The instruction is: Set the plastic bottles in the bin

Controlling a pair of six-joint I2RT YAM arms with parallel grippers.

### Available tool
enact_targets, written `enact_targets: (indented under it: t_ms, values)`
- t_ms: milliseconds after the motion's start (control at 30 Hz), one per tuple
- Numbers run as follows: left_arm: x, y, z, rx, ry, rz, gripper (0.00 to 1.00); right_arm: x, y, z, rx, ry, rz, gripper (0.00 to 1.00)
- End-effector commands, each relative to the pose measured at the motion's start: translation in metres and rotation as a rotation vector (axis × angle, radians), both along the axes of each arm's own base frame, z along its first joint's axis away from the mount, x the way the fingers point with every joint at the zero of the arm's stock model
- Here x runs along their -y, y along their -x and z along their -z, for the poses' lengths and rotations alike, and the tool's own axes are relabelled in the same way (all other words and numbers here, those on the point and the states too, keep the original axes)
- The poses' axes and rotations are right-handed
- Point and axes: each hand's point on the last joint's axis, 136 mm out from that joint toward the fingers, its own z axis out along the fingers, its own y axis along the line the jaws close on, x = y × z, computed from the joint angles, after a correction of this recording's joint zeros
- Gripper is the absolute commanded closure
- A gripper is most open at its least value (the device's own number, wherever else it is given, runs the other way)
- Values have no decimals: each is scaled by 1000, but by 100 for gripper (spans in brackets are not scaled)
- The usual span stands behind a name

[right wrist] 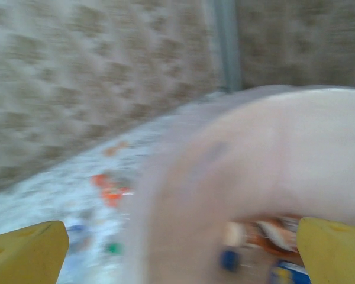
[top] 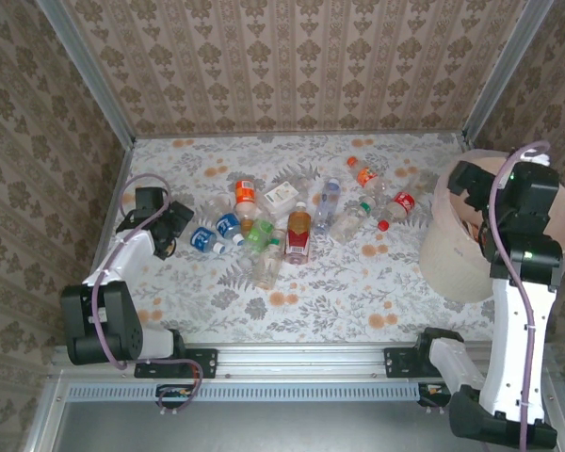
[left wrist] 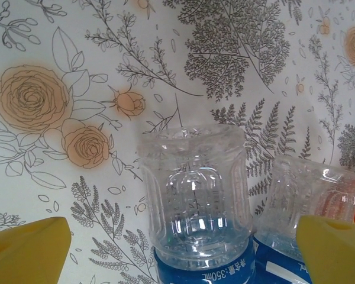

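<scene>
Yellow fingertips [left wrist: 26, 251] of the left gripper [left wrist: 180, 251] nearest the lens, spread wide at both lower corners of the wrist view, released, gripping nothing. Straight ahead between them, base end toward the lens: a clear ribbed blue-labelled bottle [left wrist: 192, 195], lying on the floral tablecloth [left wrist: 77, 71]. Just beside it, toward the right-hand finger, a second blue-labelled bottle [left wrist: 310, 201], the pair close enough at the label end to be touching, though hard to tell. Further to that gripper's right, seen from above: a loose cluster of plastic bottles [top: 292, 226] mid-table, red, orange and green labels among them, most lying flat, a few more strewn on toward the bin [top: 447, 254]. Far right, at the table's edge: that bin, round and pale pink. Right gripper [top: 471, 181] directly over its rim, jaws let go and wide, yellow tips at both lower corners of its own blurred view, nothing between them. Below and ahead of those tips, the bin's curved wall and, down inside, dropped bottles [right wrist: 272, 234] with orange and blue patches, too smeared to count. Left of that gripper, past the rim, only coloured smudges on the cloth.
</scene>
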Motion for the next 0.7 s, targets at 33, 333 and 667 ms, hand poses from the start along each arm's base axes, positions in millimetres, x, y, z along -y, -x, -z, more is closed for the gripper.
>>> enact_targets:
  t_ms: [33,333,667]
  values:
    - [-1,-3,-1,-11,3,-26,0,-87,-22,-26,182,-148,-400,0]
    - [1,-12,9,8,-18,-51,1,-177,-28,11,173,-217,-690,0]
    - [4,-24,24,23,21,-88,4,-219,-19,59,107,-182,-828,0]
